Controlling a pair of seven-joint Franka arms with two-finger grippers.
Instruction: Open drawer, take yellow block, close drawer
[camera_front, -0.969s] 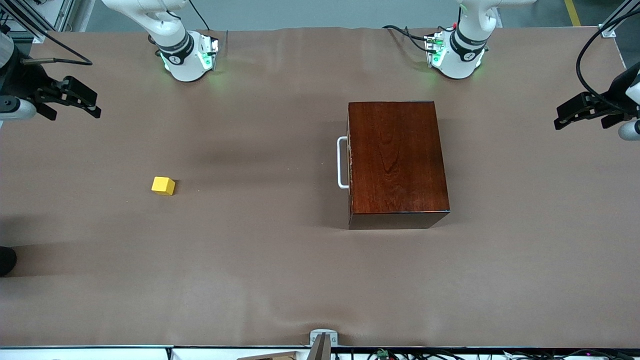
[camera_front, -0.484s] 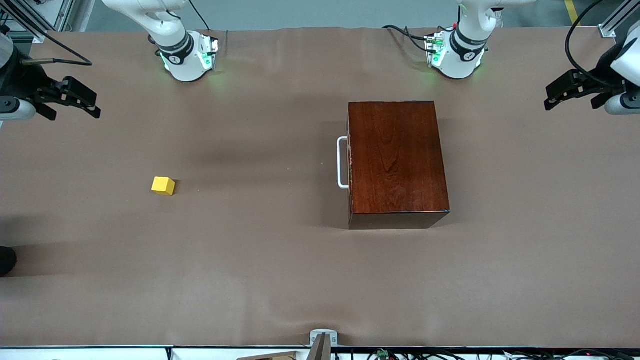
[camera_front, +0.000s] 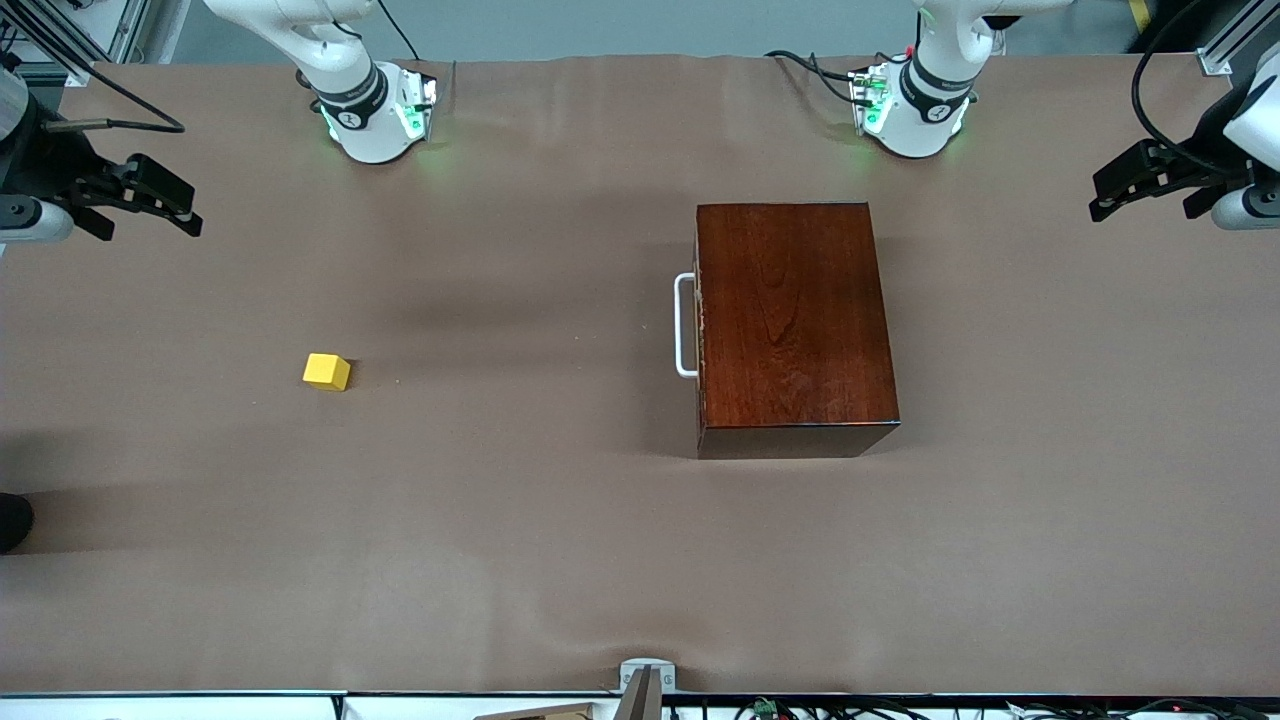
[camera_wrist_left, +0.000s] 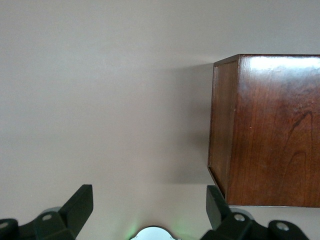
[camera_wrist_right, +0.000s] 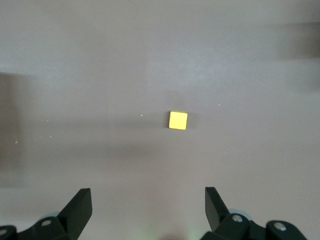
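Note:
The dark reddish-brown wooden box (camera_front: 790, 320) stands on the table, nearer the left arm's end. Its drawer is shut, and the white bar handle (camera_front: 684, 325) faces the right arm's end. The yellow block (camera_front: 327, 371) lies on the bare table toward the right arm's end, well apart from the box. It also shows in the right wrist view (camera_wrist_right: 178, 120). My left gripper (camera_front: 1140, 205) hangs open and empty over the table's edge at the left arm's end; its wrist view shows the box (camera_wrist_left: 270, 130). My right gripper (camera_front: 148, 225) hangs open and empty over the right arm's end.
The two arm bases (camera_front: 375, 115) (camera_front: 915, 110) stand along the table's edge farthest from the front camera. A small metal bracket (camera_front: 645, 675) sits at the nearest edge. A dark object (camera_front: 12, 520) pokes in at the right arm's end.
My left gripper rose and shifted slightly toward the box a second ago, then held still. The right gripper, box and block have not moved.

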